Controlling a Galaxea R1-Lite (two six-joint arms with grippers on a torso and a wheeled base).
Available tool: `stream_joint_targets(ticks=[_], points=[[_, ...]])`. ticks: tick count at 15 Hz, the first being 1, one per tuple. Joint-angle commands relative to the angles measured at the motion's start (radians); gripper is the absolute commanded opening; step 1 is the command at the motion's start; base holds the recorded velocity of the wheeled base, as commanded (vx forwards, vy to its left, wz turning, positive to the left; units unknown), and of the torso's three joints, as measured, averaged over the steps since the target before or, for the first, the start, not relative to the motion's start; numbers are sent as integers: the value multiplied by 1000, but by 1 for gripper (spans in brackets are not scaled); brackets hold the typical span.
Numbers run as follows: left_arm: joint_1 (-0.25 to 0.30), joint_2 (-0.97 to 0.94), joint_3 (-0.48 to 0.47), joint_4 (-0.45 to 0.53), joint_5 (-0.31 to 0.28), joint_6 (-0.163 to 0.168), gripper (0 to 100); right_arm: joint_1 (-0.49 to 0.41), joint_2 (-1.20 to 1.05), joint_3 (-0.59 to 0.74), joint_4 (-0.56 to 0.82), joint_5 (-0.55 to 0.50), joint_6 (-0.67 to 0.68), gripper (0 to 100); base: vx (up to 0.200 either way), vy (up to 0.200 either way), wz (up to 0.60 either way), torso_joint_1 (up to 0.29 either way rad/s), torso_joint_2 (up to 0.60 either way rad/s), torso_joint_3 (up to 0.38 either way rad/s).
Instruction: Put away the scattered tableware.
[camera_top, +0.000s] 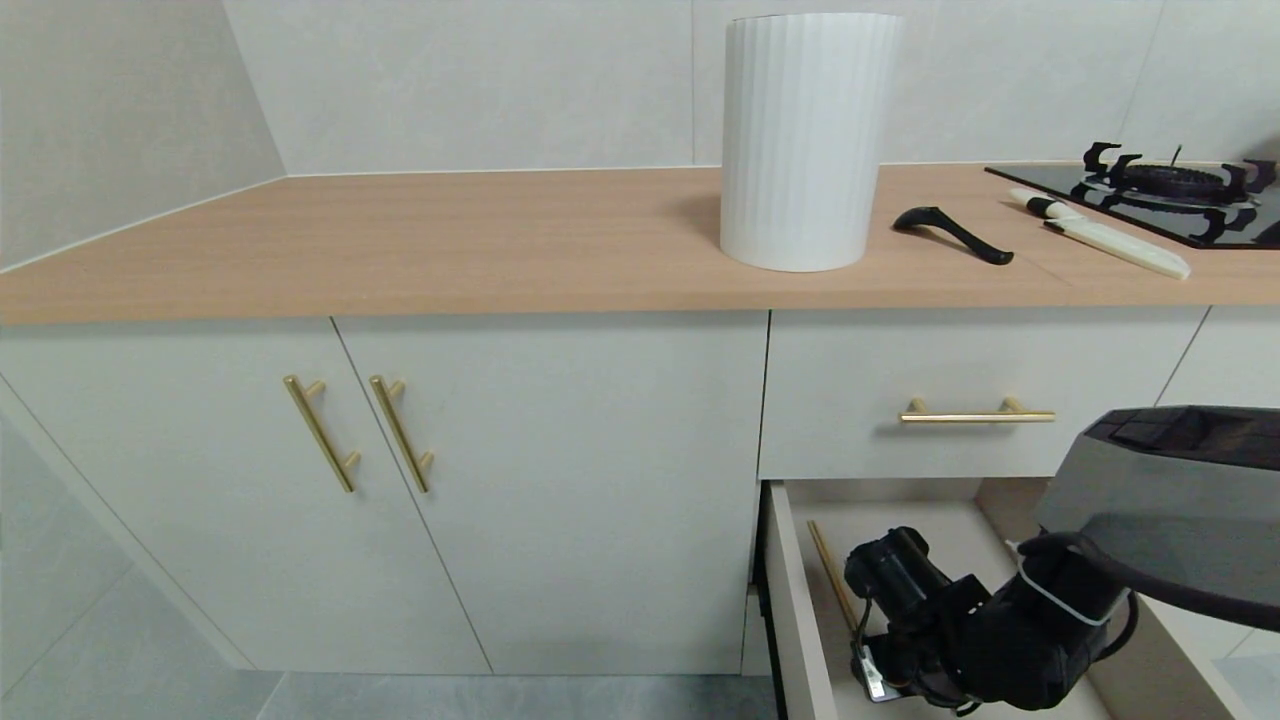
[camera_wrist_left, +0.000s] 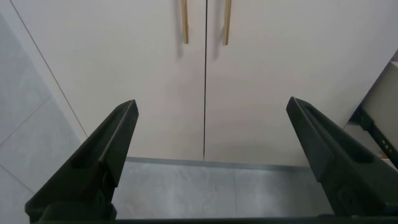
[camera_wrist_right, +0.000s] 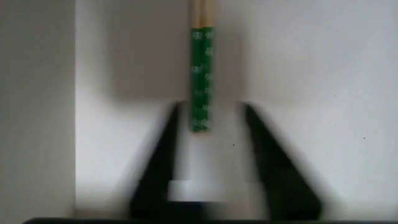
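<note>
The right gripper (camera_wrist_right: 212, 121) is hanging open inside the pulled-out drawer (camera_top: 795, 600).
Its fingers are straddling, not pinching, the green-banded end of the chopsticks (camera_wrist_right: 202, 62), which are lying front-to-back along the drawer's left wall. The band's white print is too blurred to read. The left gripper (camera_wrist_left: 211, 155) is gaping empty before the cabinet doors (camera_wrist_left: 273, 93).

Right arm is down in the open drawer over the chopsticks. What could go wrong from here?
1. The right gripper is open, with a finger on either side of the green end of the chopsticks; a crooked pull-out might drag them.
2. The arm sits close to the side wall of the drawer and could bump it.
3. The black utensil and white knife lie beside the tall white container; reaching for them may clip it.
</note>
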Motion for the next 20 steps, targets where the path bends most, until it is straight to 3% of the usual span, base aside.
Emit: stream_joint_targets(ticks=[1, 3, 6, 9, 12, 16, 20], points=[[0, 0, 1, 0, 0, -1, 100, -1, -7, 0, -1, 1, 1, 100, 0, 0, 0, 0, 0, 0], [0, 0, 1, 0, 0, -1, 100, 0, -48, 17, -2, -1, 1, 100, 0, 0, 0, 0, 0, 0], [0, 0, 1, 0, 0, -1, 100, 9, -340, 120, 2, 10, -71, 100, 0, 0, 0, 0, 0, 0], [0, 0, -1, 0, 0, -1, 100, 5, -579, 135, 1, 13, -87, 100, 0, 0, 0, 0, 0, 0], [0, 0, 1, 0, 0, -1, 100, -44, -743, 147, 1, 22, -162, 100, 0, 0, 0, 0, 0, 0], [0, 0, -1, 0, 0, -1, 100, -118, -876, 144, 1, 52, -240, 100, 0, 0, 0, 0, 0, 0], [0, 0, -1, 0, 0, -1, 100, -133, -936, 144, 1, 59, -263, 100, 0, 0, 0, 28, -228, -288]])
